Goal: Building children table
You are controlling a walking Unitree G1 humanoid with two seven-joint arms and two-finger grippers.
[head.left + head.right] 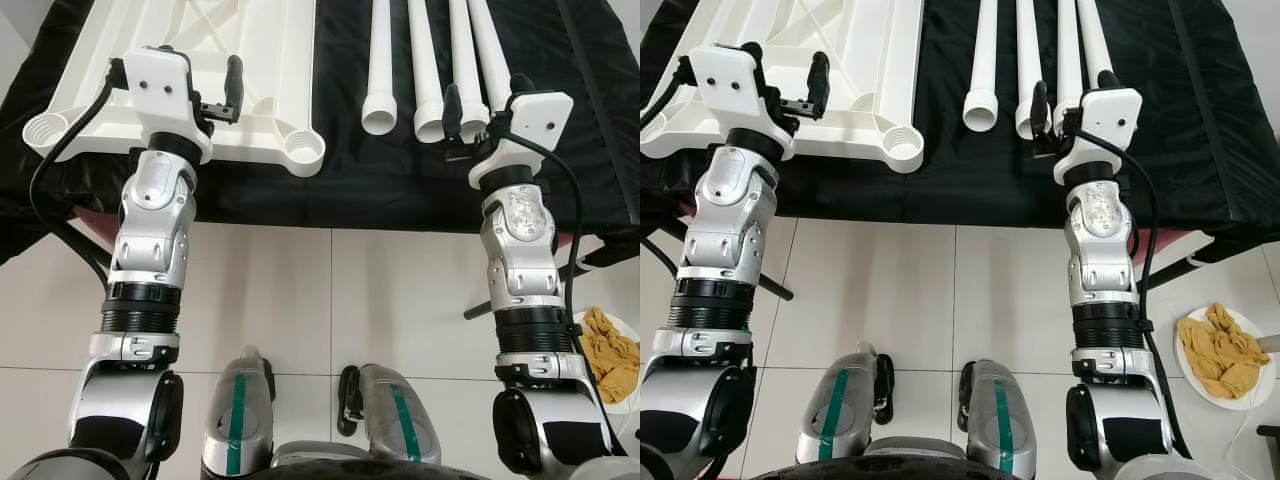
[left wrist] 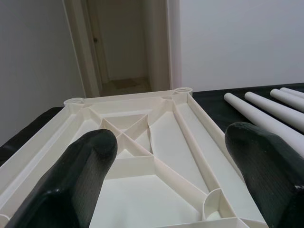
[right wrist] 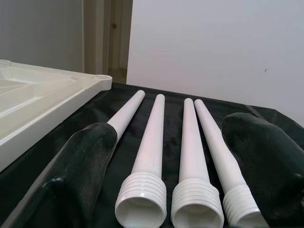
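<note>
On black cloth (image 1: 400, 180): ribbed white tabletop (image 1: 200, 60), 4 threaded legs (image 1: 425, 60)

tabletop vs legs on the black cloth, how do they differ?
The tabletop is a broad flat panel, underside up, ribbed, with round sockets at its corners; the four legs are slim tapered tubes with threaded open ends. The left end effector hovers over the tabletop, the right end effector over the legs. Both are white plastic.

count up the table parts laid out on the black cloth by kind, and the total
white table top, upside down: 1
white screw-in legs: 4, lying side by side
total: 5 parts
The left gripper hovers open over the top and the right gripper open over the legs.
</note>
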